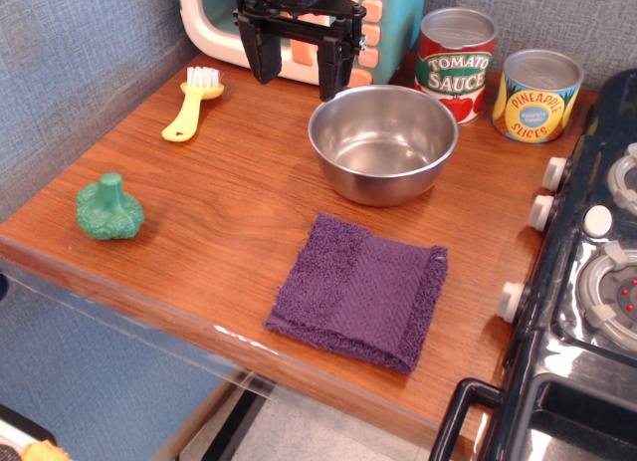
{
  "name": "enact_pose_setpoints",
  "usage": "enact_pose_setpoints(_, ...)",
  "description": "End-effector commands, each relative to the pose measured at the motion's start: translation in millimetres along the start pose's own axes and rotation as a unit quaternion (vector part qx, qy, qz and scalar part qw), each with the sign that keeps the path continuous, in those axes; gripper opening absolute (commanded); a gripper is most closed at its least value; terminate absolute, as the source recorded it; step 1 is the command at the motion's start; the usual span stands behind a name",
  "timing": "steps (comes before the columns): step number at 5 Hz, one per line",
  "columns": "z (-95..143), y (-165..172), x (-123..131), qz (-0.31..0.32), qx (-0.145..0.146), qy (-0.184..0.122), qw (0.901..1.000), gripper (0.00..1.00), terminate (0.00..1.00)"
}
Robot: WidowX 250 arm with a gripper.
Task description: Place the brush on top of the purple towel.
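Observation:
The yellow brush (191,108) with white bristles lies on the wooden table at the back left, bristles pointing away from me. The purple towel (360,290) lies folded flat near the table's front edge, to the right of centre. My black gripper (297,68) hangs open and empty above the back of the table, to the right of the brush and just left of the steel bowl. It touches neither the brush nor the towel.
A steel bowl (383,142) sits behind the towel. A tomato sauce can (455,63) and a pineapple can (537,95) stand at the back right. A green toy broccoli (109,208) lies at the left edge. A toy stove (592,282) borders the right side, a toy microwave (214,23) the back.

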State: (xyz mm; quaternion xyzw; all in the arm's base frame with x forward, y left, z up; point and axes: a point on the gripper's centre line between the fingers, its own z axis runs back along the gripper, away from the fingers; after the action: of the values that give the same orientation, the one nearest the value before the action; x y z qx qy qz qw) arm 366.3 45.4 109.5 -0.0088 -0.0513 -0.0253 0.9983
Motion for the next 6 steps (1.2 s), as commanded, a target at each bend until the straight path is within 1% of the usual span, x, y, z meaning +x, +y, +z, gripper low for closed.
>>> enact_pose_setpoints(1,0,0,0,0.000,0.000,0.000,1.0000,1.00,0.00)
enact_pose_setpoints(2,-5,19,8,-0.009,0.007,-0.016,0.9998,1.00,0.00)
enact_pose_setpoints(3,-8,51,11,0.010,0.032,-0.034,0.9989,1.00,0.00)
enact_pose_setpoints(4,-8,93,11,0.049,0.057,-0.051,0.9959,1.00,0.00)
enact_pose_setpoints(5,-17,135,16,0.114,0.072,-0.055,0.9893,1.00,0.00)
enact_pose_setpoints(6,-29,151,25,0.147,0.064,-0.052,0.9858,1.00,0.00)
